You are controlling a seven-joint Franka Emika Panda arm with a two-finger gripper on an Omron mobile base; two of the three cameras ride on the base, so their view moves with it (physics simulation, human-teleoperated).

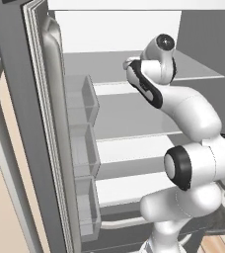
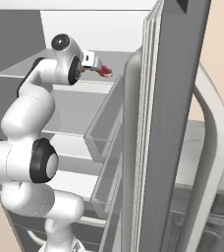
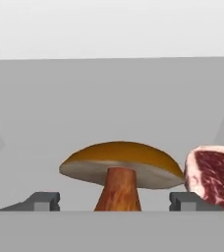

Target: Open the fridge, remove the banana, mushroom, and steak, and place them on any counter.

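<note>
Tool is open, holding nothing, fingers either side of mushroom stem on upper fridge shelf, steak just beside. Mushroom prob. light, cap soft and easily crushed; take the stem low w/ gentle squeeze.

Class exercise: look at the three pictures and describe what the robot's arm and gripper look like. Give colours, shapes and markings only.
The arm is built of smooth, rounded glossy white segments joined by black bands at the joints, with a round dark cap at its top joint. No cables or lettering are visible. The gripper shows in the hand view as two small, blocky dark grey finger tips.
</note>
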